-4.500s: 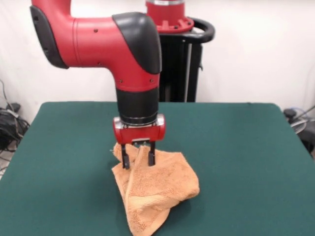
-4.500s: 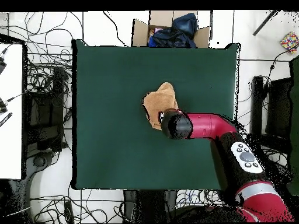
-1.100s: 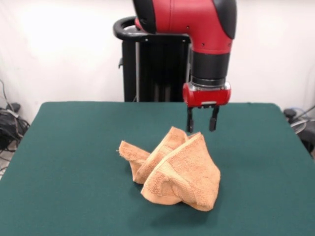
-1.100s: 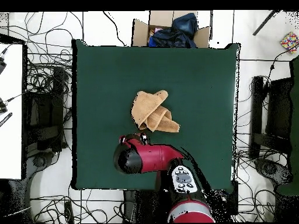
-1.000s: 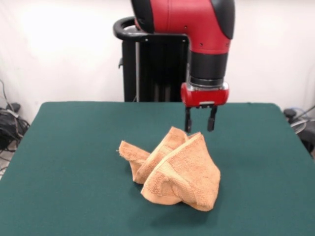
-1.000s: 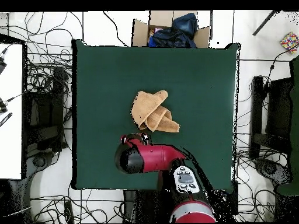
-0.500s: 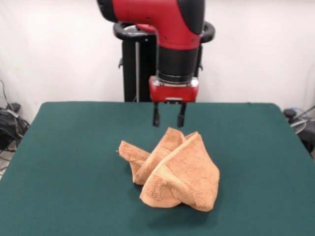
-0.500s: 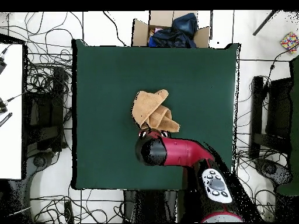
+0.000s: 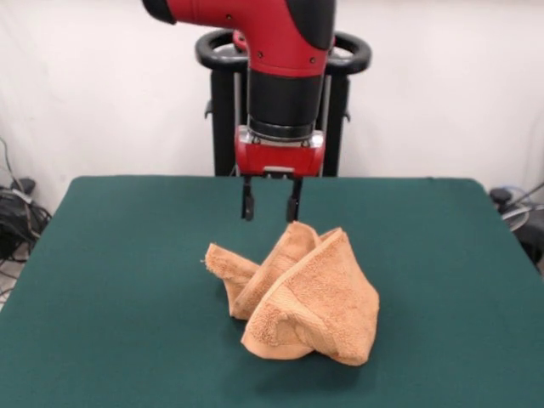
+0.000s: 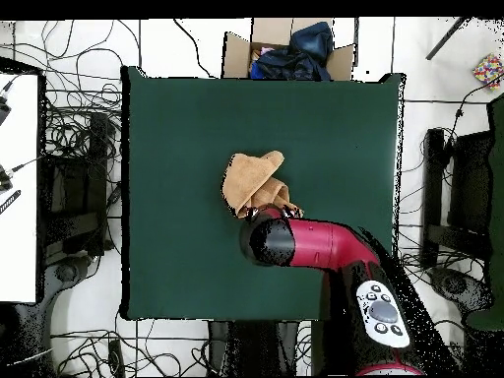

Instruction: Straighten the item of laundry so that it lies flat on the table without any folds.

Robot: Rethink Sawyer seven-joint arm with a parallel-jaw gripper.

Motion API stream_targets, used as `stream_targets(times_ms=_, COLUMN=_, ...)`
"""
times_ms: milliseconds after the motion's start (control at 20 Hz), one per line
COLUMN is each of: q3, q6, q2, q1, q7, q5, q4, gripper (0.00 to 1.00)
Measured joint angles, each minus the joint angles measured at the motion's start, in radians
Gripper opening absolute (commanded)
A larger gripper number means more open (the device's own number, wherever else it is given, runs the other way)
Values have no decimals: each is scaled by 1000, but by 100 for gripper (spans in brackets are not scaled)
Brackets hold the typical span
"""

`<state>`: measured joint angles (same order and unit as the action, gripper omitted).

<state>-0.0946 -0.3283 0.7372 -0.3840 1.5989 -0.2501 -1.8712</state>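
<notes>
Tool (image 9: 270, 206) hangs in the air with its two black fingers (image 9: 247, 206) spread apart and nothing between them, so I read it as released. From the front view I see it just above and a little behind the towel (image 9: 297, 293), near the highest peak of the cloth but not touching it. One finger is over the green counter (image 9: 110, 280) beside that peak, the other one is almost over the peak itself.

I see the towel near the middle of the counter. It is not flat. It stands bunched up in a kind of tent form, with two thick folded wings that lean against each other and meet in a ridge at the top. One smaller corner sticks out low at the side of the pile and lies on the counter. A woven border band shows on the big front fold. I cannot find the label in these views.

From the overhead view, the red arm (image 10: 325, 246) reaches across the counter (image 10: 177, 148) and its black end covers one edge of the towel (image 10: 248, 177), so there I cannot see the tool itself. The rest of the towel shows beyond the arm's end as a folded lump.

Beyond the counter's edge, on the side of the towel away from the arm, I see a cardboard box (image 10: 236, 49) with dark cloth in it.
</notes>
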Motion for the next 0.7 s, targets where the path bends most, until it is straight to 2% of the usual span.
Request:
stream_targets(times_ms=400, q3=-30, q6=0, q2=0, q1=3, q7=0, q5=-2, q4=3, gripper=100)
stream_targets(times_ms=700, q3=-114, q6=0, q2=0, q1=-23, q7=0, q5=-6, q4=1, gripper=100)
